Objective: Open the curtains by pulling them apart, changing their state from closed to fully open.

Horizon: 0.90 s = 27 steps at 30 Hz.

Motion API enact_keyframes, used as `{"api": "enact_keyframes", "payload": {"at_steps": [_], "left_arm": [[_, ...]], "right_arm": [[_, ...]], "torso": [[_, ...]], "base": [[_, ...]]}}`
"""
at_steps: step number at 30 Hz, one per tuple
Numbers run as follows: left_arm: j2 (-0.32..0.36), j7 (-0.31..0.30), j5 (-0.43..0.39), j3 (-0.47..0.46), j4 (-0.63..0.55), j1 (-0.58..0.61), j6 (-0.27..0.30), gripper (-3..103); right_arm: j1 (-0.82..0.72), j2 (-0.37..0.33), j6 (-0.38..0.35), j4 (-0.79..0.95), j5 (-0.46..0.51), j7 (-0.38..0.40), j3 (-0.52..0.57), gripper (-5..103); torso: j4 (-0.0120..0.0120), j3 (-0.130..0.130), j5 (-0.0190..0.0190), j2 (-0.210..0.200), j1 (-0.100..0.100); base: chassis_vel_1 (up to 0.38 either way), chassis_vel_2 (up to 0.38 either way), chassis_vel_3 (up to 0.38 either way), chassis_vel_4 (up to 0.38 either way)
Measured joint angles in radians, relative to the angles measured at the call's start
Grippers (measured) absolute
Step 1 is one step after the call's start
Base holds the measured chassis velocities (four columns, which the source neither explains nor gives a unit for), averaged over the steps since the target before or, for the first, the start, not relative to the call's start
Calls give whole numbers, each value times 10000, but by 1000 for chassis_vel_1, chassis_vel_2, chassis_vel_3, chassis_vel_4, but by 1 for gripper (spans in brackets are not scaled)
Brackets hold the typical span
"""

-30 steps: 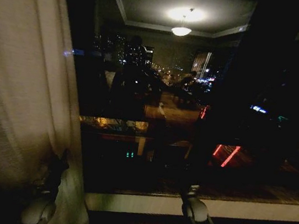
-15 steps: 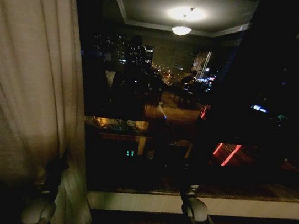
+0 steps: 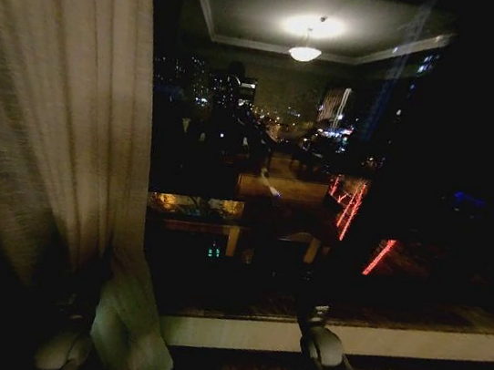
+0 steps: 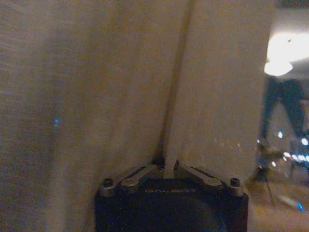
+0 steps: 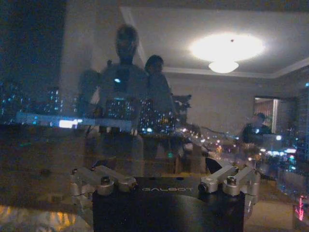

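While my left gripper (image 4: pixel 168 169) sits low at my left, its fingers (image 4: pixel 137 174) are pinched together on a fold of the curtain (image 3: pixel 53 121), which hangs bunched along the left side of the window (image 3: pixel 318 204) and drapes over my wrist. My right gripper (image 5: pixel 166 180) is held low before the sill (image 3: pixel 391 341), fingers spread wide with nothing between them, facing the bare glass. Beyond the pane lie night city lights and the reflected ceiling lamp (image 3: pixel 304 52).
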Motion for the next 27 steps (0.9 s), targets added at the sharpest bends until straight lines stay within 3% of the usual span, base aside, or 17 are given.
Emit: {"api": "enact_keyframes", "payload": {"at_steps": [1, 12, 27], "left_arm": [[9, -20, 0, -2, 11, -12, -1, 0], [-19, -6, 3, 34, 73, -32, -32, 0], [-92, -14, 14, 84, 138, -73, -43, 0]], "right_arm": [[-12, 1, -9, -10, 2, -3, -11, 100], [-7, -1, -6, -8, 1, 2, -4, 100], [-8, -4, -7, -8, 1, 5, -3, 100]], "torso": [[-2, 3, 27, -1, 1], [-1, 1, 4, -1, 0], [-5, 0, 11, 2, -3]], "base": [[0, 0, 0, 0], [-13, -12, 6, 8], [-20, -95, 18, 86]]}}
